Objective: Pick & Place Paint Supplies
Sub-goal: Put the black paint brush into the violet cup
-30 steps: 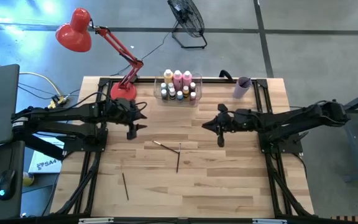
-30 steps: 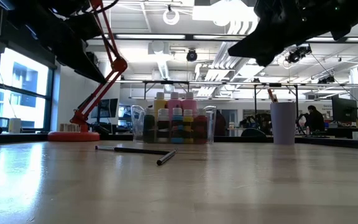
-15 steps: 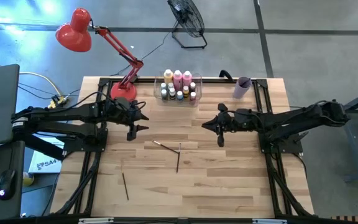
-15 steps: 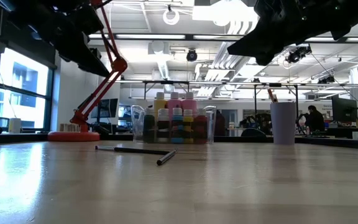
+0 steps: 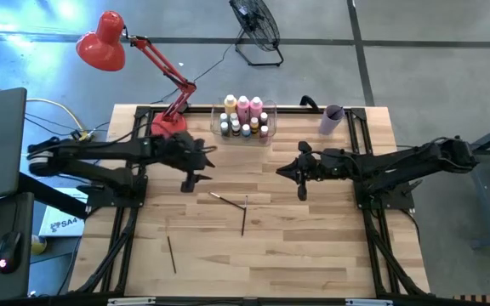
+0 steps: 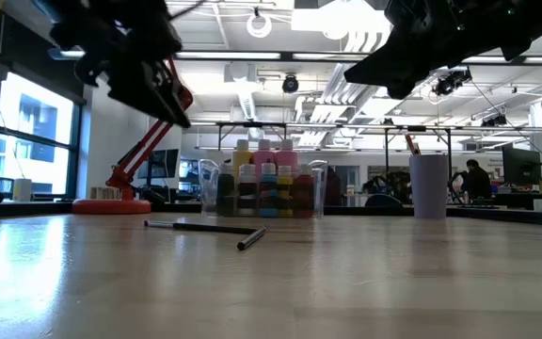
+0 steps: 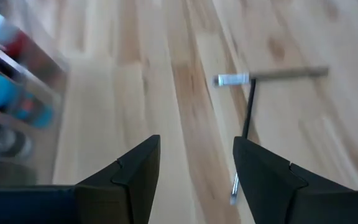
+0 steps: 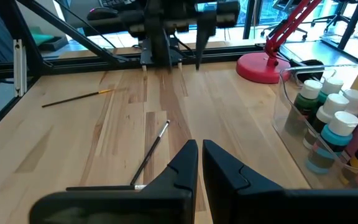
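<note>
Three thin paintbrushes lie flat on the wooden table: two near the middle, both dark-handled, and a third at the near left. The paint bottles stand inside a clear bin at the far edge. My left gripper hovers open above the table, left of the middle brushes; its wrist view shows them ahead of the open fingers. My right gripper hangs shut in the air right of them, with nothing between its fingers.
A lilac cup stands at the far right of the table. A red desk lamp's base sits at the far left beside the bin. Black frame rails run along both sides of the table. Bare wood lies along the near half.
My left gripper has moved toward the table's right edge, closer to the two middle brushes, and has rolled somewhat about its pointing line. Its fingers have stayed open. The brushes, the bin and my right gripper have not moved.
</note>
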### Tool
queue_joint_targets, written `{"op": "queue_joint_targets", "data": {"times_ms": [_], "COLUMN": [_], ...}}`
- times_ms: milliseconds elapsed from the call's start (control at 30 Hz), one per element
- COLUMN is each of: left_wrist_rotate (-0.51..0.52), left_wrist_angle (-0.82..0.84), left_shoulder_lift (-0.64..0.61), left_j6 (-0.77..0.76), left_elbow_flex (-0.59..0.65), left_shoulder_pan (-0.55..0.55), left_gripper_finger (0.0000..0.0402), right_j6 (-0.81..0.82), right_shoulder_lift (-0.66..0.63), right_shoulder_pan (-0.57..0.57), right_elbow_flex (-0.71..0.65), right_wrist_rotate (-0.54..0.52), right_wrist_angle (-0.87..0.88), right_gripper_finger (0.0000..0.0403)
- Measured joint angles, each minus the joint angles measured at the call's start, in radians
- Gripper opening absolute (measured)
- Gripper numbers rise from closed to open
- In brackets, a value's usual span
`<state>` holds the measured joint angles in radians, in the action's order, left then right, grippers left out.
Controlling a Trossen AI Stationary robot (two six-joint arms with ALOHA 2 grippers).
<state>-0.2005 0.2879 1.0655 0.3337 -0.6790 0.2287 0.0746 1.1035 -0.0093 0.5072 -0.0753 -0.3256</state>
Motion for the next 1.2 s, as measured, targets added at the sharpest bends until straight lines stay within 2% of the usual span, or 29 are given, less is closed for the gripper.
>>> {"op": "queue_joint_targets", "data": {"times_ms": [200, 333, 633, 833, 933, 1100, 1200], "left_wrist_rotate": [-0.028, -0.054, -0.081, -0.076, -0.023, 0.137, 0.154], "left_wrist_angle": [0.137, 0.174, 0.214, 0.255, 0.25, 0.24, 0.238], "left_shoulder_lift": [0.205, 0.307, 0.406, 0.441, 0.461, 0.514, 0.546], "left_j6": [0.108, 0.117, 0.13, 0.088, 0.081, 0.063, 0.034], "left_elbow_flex": [-0.119, -0.17, -0.178, -0.178, -0.178, -0.178, -0.179], "left_shoulder_pan": [0.0, 0.0, -0.003, -0.059, -0.101, -0.157, -0.16], "left_gripper_finger": [0.0198, 0.0198, 0.0198, 0.0198, 0.0198, 0.0198, 0.0198], "right_j6": [0.0, 0.0, 0.0, 0.0, 0.0, 0.0, 0.0], "right_shoulder_lift": [0.0, 0.0, 0.0, 0.0, 0.0, 0.0, 0.0], "right_shoulder_pan": [0.0, 0.0, 0.0, 0.0, 0.0, 0.0, 0.0], "right_elbow_flex": [0.0, 0.0, 0.0, 0.0, 0.0, 0.0, 0.0], "right_wrist_rotate": [0.0, 0.0, -0.004, -0.004, -0.01, -0.055, -0.057], "right_wrist_angle": [0.0, 0.001, 0.001, 0.002, 0.001, 0.002, 0.001], "right_gripper_finger": [0.0015, 0.0015, 0.0015, 0.0015, 0.0015, 0.0015, 0.0015]}}
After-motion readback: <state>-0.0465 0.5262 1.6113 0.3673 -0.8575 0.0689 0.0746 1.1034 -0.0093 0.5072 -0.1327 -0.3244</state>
